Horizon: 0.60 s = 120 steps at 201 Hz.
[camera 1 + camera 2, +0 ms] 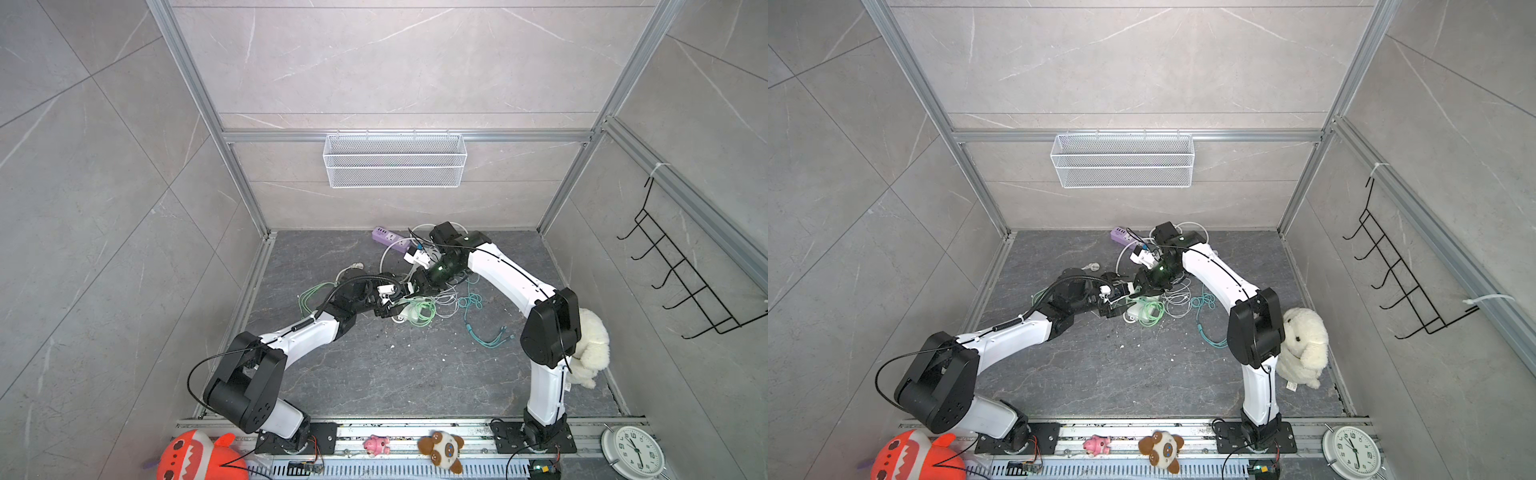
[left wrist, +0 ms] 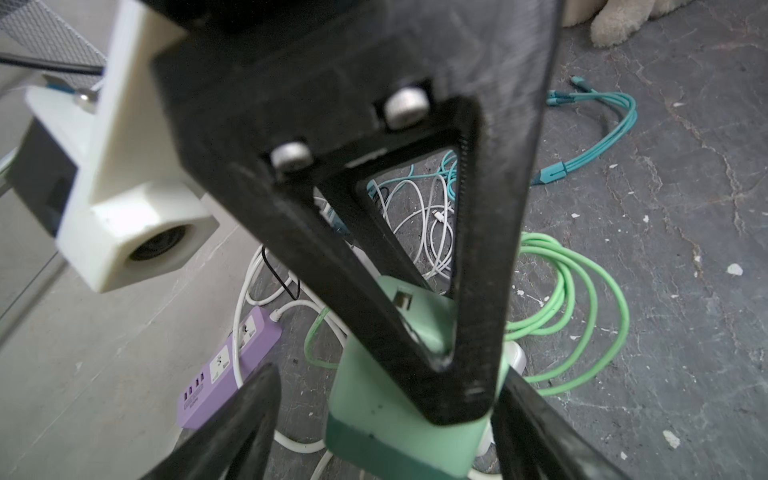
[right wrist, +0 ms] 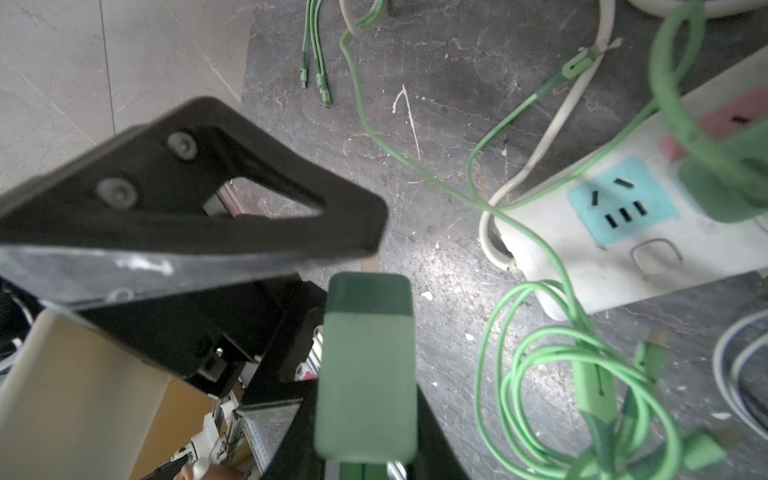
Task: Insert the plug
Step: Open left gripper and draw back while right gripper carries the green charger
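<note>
Worktop (image 1: 374, 374): a dark stone slab with cables heaped about its middle.
Green plug (image 3: 365, 353): held clear of the worktop over its middle, above the cable heap. It has a pale green body and a dark green end, and it is not in any socket.
Right gripper (image 3: 365, 424): closed on the green plug, with a finger on each side of it.
Left gripper (image 2: 388, 382): jaws apart, with a finger on either side of the same plug. A gap shows between one finger (image 2: 249, 415) and the plug. Whether the other finger touches it cannot be told.
White power strip (image 3: 623, 249): flat on the worktop near the middle, just beside the held plug but not touching it. Its blue socket (image 3: 619, 199) faces up in plain view.
Second green plug (image 3: 731, 183): stands on the white power strip next to the blue socket, blurred.
Green cable (image 2: 582, 291): a looped coil lying over and beside the white power strip.
White cables (image 2: 419, 216): tangled just beside the green coil, in the middle of the worktop.
Teal cable (image 1: 486, 336): runs from the heap toward the right edge.
Purple power strip (image 1: 388, 237): at the back edge of the worktop near its middle, apart from the held plug.
White plush toy (image 1: 590, 345): at the right edge, behind the right arm.
</note>
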{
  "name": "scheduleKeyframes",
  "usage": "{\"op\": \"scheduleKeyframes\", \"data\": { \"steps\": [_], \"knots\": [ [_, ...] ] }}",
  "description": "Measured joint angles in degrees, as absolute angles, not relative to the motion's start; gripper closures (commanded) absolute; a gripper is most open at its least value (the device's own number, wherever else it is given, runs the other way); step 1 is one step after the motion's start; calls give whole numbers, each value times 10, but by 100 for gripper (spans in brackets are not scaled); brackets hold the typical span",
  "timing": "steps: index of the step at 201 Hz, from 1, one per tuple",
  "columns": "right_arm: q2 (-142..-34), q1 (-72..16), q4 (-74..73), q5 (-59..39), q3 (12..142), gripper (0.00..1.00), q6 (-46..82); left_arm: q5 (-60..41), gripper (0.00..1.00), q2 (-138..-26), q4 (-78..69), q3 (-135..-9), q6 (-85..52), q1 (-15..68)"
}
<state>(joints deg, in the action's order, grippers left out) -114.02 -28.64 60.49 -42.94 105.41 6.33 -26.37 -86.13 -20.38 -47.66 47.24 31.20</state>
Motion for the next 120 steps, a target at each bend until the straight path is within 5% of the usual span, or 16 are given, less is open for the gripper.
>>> {"op": "scheduleKeyframes", "data": {
  "steps": [102,120],
  "knots": [
    [-1134,-284,595,-438,1042,90,60,-304,70,-893,-137,-519,460,314],
    [-1120,-280,582,-436,1021,64,67,-306,73,-901,-128,-529,449,321]
  ]
}}
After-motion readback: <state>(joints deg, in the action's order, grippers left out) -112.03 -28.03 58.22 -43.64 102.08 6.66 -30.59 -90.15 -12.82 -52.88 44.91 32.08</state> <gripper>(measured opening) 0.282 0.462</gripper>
